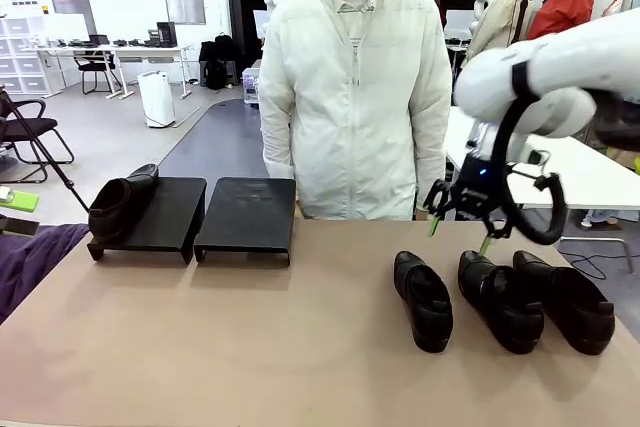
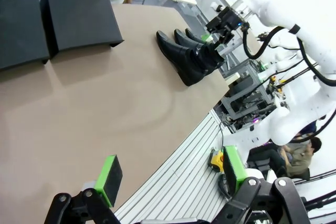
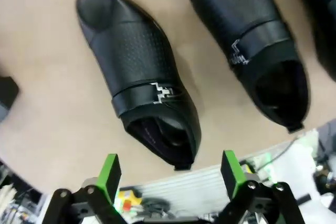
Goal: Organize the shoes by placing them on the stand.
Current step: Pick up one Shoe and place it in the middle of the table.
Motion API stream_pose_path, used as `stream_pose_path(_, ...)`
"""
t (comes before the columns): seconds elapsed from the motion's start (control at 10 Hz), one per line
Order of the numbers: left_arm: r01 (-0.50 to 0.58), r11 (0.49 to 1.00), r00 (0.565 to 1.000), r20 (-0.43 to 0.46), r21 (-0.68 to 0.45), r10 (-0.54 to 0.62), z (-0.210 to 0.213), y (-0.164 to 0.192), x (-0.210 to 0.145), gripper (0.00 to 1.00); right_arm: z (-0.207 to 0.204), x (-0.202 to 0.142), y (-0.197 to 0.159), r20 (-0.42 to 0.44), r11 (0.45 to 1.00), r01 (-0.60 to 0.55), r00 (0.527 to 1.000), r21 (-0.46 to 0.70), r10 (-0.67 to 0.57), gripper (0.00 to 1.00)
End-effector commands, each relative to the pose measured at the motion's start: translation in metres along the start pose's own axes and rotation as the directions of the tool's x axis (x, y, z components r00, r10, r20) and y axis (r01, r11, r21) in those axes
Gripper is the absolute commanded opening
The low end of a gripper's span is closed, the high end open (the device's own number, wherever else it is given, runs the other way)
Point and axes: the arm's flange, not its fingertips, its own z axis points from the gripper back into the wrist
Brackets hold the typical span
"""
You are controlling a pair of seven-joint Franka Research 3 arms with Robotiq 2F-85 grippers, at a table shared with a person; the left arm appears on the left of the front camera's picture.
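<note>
Shoes [image 1: 497, 299]: three near table's [image 1: 250, 347] right edge, one on stand [image 1: 165, 215]. Left gripper [image 2: 171, 174], right gripper [image 1: 460, 235]: fingers spread, empty.

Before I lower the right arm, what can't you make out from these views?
- Right wrist view: third shoe, blurred and cut off by the right edge.
- Left wrist view: far shoes largely hidden behind the nearest shoe; one platform cut by the left edge.
- Front view: height of the open right gripper over the leftmost of the three shoes; how the shoe on the stand rests, dark on dark.
</note>
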Motion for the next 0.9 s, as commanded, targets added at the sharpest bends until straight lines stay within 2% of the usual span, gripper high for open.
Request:
stream_pose_path(0.0, -0.007, 1.0, 1.0, 0.014, -0.015, 0.007, 0.001, -0.002, 0.001, 1.0, -0.024, -0.002, 0.023, 0.068, 0.998, 0.044, 0.997, -0.044, -0.041, 1.0)
stream_pose_path(0.2, -0.007, 1.0, 1.0, 0.014, -0.015, 0.007, 0.001, -0.002, 0.001, 1.0, -0.043, -0.024, 0.033, 0.142, 0.999, 0.025, 0.99, -0.022, -0.022, 1.0)
stream_pose_path(0.4, -0.007, 1.0, 1.0, 0.014, -0.015, 0.007, 0.001, -0.002, 0.001, 1.0, -0.044, -0.043, 0.031, 0.079, 0.998, -0.056, 0.995, -0.016, 0.058, 1.0)
stream_pose_path(0.6, -0.007, 1.0, 1.0, 0.014, -0.015, 0.007, 0.001, -0.002, 0.001, 1.0, -0.057, -0.056, 0.031, -0.045, 0.949, -0.311, 0.95, -0.052, 0.309, 1.0)
stream_pose_path(0.7, -0.007, 1.0, 1.0, 0.014, -0.015, 0.007, 0.001, -0.002, 0.001, 1.0, -0.061, -0.06, 0.033, -0.049, 0.929, -0.367, 0.93, -0.053, 0.365, 1.0)
stream_pose_path(0.8, -0.007, 1.0, 1.0, 0.014, -0.015, 0.007, 0.001, -0.002, 0.001, 1.0, -0.066, -0.062, 0.034, -0.017, 0.916, -0.396, 0.918, -0.055, 0.396, 1.0)
